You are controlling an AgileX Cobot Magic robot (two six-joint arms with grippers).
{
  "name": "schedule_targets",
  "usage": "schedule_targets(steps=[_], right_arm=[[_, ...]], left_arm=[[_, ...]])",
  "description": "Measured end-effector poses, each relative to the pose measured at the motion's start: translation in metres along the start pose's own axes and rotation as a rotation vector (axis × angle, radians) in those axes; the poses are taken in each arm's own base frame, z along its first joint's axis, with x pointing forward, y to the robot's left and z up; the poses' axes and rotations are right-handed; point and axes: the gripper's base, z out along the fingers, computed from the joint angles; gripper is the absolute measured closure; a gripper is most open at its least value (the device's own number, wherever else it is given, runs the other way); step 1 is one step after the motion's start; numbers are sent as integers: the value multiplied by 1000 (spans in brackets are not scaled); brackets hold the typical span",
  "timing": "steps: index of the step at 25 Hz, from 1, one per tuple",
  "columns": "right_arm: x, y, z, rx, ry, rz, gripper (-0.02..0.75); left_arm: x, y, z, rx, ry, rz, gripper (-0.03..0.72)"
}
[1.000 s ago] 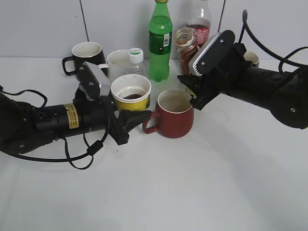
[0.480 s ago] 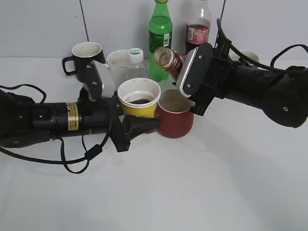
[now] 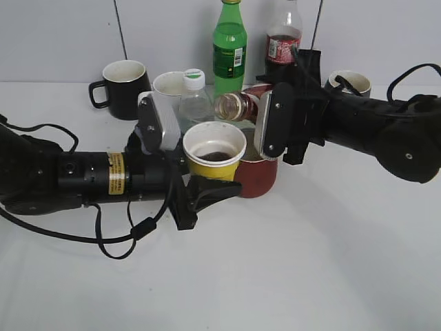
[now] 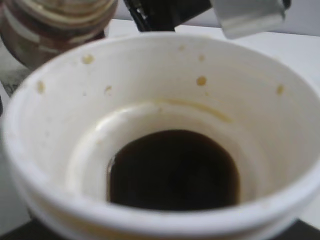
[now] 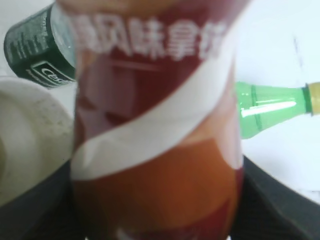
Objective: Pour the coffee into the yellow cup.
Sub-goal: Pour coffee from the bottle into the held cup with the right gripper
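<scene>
The yellow cup, white inside, is held by my left gripper, shut round its lower part and lifted off the table. A little dark coffee lies at the bottom of the cup. My right gripper is shut on the brown coffee bottle with a white swirl. The bottle lies nearly level, its open mouth close above the cup's far rim. No stream shows between mouth and cup.
A dark red mug stands right behind the cup. At the back are a green bottle, a cola bottle, a small clear bottle, a white mug, a black mug and another cup.
My left gripper lifted the cup and carried it right, toward the bottle. My right gripper swung left and tipped the bottle from upright to nearly level, mouth toward the cup.
</scene>
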Motion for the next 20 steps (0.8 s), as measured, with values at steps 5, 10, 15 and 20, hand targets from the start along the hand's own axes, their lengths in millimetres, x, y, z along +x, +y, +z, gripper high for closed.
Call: schedule_targets(steps=[5, 10, 15, 20], right_arm=[[-2, -3, 0, 31, -18, -83, 232], [-2, -4, 0, 41, -20, -162, 232], [-3, -6, 0, 70, -26, -211, 232], [-4, -8, 0, 96, -28, -277, 232]], left_arm=[[3, 0, 0, -1, 36, 9, 270], [4, 0, 0, 6, 43, 16, 270], [4, -1, 0, 9, 45, 18, 270], [4, -1, 0, 9, 45, 18, 270]])
